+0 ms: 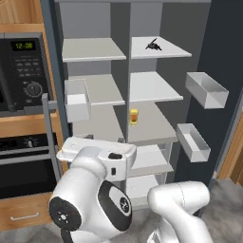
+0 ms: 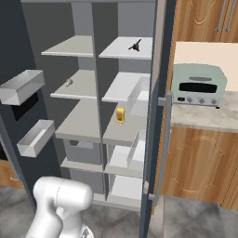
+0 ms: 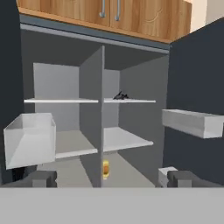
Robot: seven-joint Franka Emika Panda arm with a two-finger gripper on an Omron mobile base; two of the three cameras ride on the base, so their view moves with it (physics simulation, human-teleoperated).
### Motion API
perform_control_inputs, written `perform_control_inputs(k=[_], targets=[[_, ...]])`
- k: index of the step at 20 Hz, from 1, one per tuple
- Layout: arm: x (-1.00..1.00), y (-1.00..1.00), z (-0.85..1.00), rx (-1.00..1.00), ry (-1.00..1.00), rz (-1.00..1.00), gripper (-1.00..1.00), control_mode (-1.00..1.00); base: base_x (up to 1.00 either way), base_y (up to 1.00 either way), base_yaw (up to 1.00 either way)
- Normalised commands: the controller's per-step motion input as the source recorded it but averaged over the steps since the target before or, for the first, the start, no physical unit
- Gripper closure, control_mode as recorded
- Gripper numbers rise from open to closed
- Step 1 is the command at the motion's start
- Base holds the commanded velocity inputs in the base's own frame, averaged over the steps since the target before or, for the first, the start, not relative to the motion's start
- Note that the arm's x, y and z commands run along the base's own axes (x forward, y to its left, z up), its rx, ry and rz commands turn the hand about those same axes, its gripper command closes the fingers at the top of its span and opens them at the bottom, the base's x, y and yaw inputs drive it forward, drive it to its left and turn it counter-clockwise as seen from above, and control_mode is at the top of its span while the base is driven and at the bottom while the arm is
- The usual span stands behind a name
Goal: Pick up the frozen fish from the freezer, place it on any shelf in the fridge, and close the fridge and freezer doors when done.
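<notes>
The frozen fish (image 1: pixel 153 45) (image 2: pixel 135 45) (image 3: pixel 120 96), small and dark with spiky fins, lies on the top shelf (image 1: pixel 166 51) (image 2: pixel 122 52) of the right-hand half, the fridge (image 1: pixel 156 85). The freezer (image 1: pixel 90 80) (image 2: pixel 74 88) is the left-hand half. Both doors stand wide open: the freezer door (image 1: pixel 51 57) (image 2: pixel 14 51) at the left, the fridge door (image 1: pixel 220 52) (image 2: pixel 162 46) at the right. My gripper (image 1: pixel 105 138) (image 3: pixel 111 179) is open and holds nothing. It hangs low in front of the unit, well below and short of the fish.
A yellow-orange jar (image 1: pixel 134 116) (image 2: pixel 120 115) (image 3: pixel 106 169) stands on the fridge's third shelf. White bins (image 1: pixel 205 89) (image 2: pixel 21 86) jut from the open doors. A microwave (image 1: pixel 23 61) and oven (image 1: pixel 23 161) sit left; a toaster oven (image 2: pixel 199 85) rests on the right counter.
</notes>
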Motion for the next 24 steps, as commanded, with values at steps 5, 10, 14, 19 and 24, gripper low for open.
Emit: perform_control_inputs(k=[5,10,14,19,24], targets=[[0.46,1.0,-0.19,0.04,-0.15,-0.34,-1.0,-1.0,0.0,0.0,0.0],[0.64,0.93,-0.03,0.0,-0.03,-0.28,-1.0,-1.0,0.0,0.0,0.0],[0.38,0.77,-0.05,-0.01,0.01,0.01,-1.0,-1.0,0.0,0.0,0.0],[0.47,0.66,-0.15,0.0,0.06,0.08,-1.0,-1.0,0.0,0.0,0.0],[0.43,0.11,-0.32,0.0,0.19,0.0,-1.0,-1.0,0.0,0.0,0.0]])
